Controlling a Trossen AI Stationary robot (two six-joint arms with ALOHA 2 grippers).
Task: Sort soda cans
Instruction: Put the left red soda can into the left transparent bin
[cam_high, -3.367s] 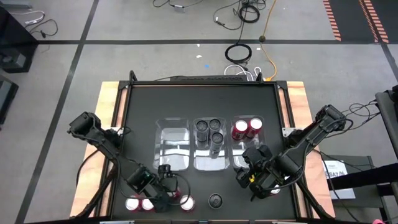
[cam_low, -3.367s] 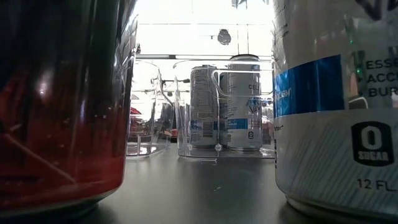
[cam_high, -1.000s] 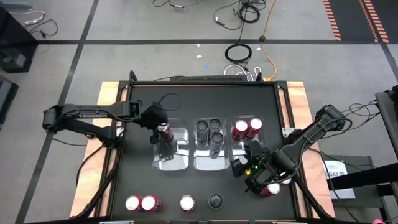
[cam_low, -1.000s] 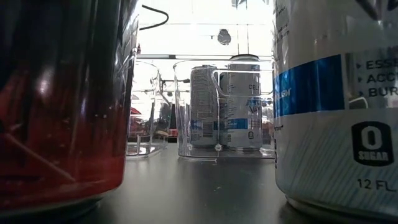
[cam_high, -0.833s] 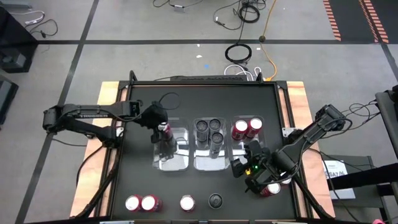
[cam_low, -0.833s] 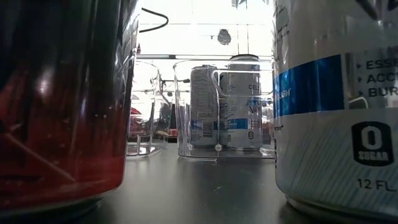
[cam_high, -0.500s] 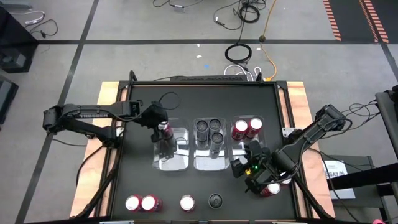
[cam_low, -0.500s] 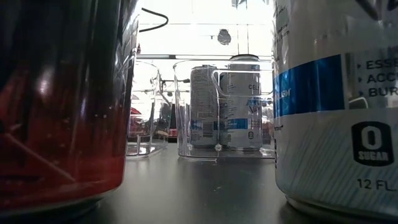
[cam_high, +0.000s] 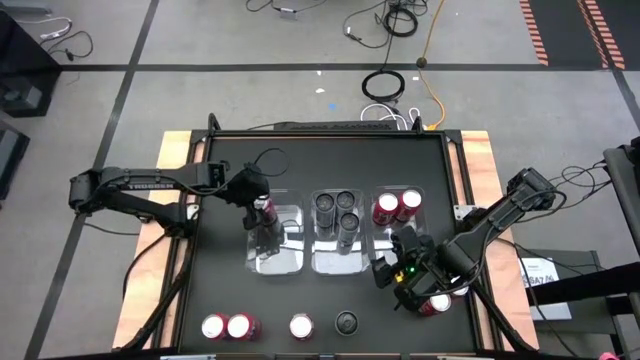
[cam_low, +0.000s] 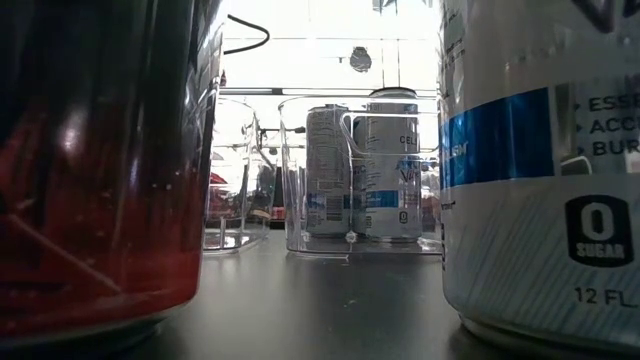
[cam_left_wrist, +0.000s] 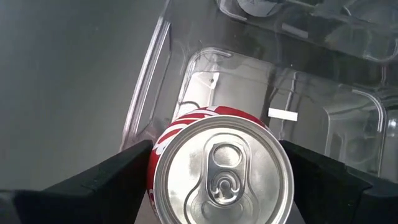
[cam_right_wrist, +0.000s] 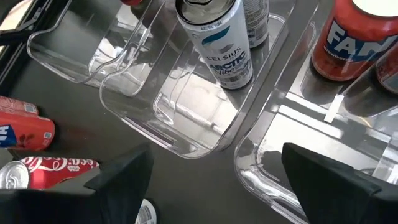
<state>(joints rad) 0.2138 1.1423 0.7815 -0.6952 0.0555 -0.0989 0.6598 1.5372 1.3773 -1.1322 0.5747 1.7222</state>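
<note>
My left gripper (cam_high: 262, 208) is over the far end of the left clear bin (cam_high: 290, 250), shut on a red soda can (cam_left_wrist: 221, 174) with a silver top. My right gripper (cam_high: 398, 275) is open by the right bin's near end, its fingers (cam_right_wrist: 118, 180) wide apart with nothing between them. A red can (cam_high: 437, 303) stands just beside it on the table. The middle bin (cam_high: 330, 262) holds three dark-topped cans (cam_high: 346, 200) standing upright. In the right bin there are two red cans (cam_high: 386, 208). More cans (cam_high: 240, 326) stand along the near edge. My left gripper pinches the red can by its side wall just below the top rim (cam_left_wrist: 163, 149), one finger (cam_left_wrist: 112, 180) on each side. It comes from above, pointing down. The can is upright over the left bin; whether its base touches the bin floor I cannot tell.
Near the table's front edge stand two red cans, a third red can (cam_high: 300, 326) and a dark can (cam_high: 346, 322). In the low view a red can (cam_low: 100, 160) and a white can (cam_low: 540, 170) fill the foreground. Bare dark table lies between bins and near cans.
Over the last few seconds my left gripper has carried a red can from the near edge to the far end of the left bin. In the last second both arms and all cans have kept still.
</note>
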